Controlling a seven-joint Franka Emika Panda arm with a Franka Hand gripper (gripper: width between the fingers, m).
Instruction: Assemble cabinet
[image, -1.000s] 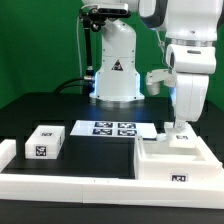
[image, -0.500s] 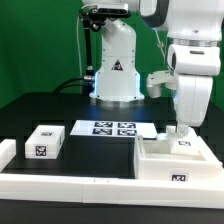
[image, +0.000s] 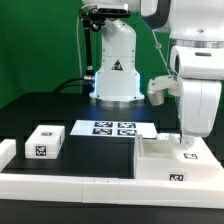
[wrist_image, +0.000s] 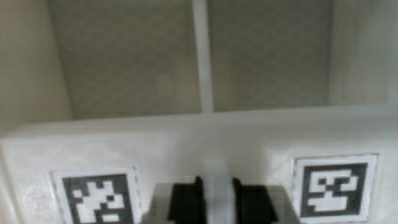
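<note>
Exterior view's left: a small white tagged block (image: 44, 142) lies on the black table (image: 40, 108). Centre: the marker board (image: 113, 128). Right: the cabinet (image: 160, 160) sits just behind the long white rail (image: 70, 184). The gripper (image: 183, 141) is down at the cabinet's top right. Its fingers (wrist_image: 178, 200) stand narrowly apart; whether they clamp anything cannot be told.

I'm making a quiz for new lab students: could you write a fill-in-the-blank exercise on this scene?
The marker board carries ___ tags. The small white block sits to the exterior view's ___ of that board. The gripper is down at the cabinet, on the exterior view's ___ side. Missing words: four; left; right.
</note>
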